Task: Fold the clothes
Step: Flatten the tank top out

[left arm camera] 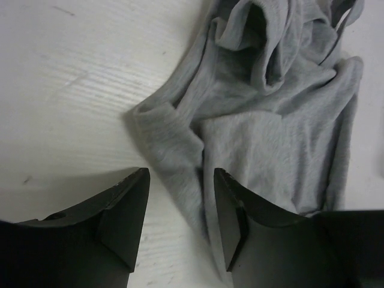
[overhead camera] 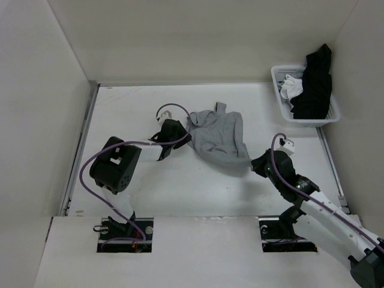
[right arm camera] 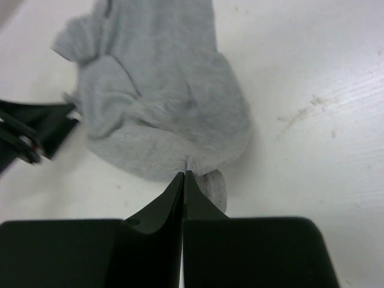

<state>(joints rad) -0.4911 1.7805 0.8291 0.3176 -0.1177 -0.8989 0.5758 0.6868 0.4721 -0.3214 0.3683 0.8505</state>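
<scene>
Tabletop (overhead camera: 150,198) carries the grey top (overhead camera: 219,135), rumpled in a heap around the middle, between the two arms and well apart from the white basket (overhead camera: 277,81) at the far right corner, where a black garment (overhead camera: 315,84) and a small white garment (overhead camera: 293,87) are piled. Left pincer (left arm camera: 181,174) stands open at the top's left edge, its two fingers astride a narrow fold of grey knit that lies loose between them. Right pincer (right arm camera: 183,175) is closed at the near right hem, fingertips pressed together on the very edge of the fabric, which puckers toward them; a small flap shows just beside one finger
</scene>
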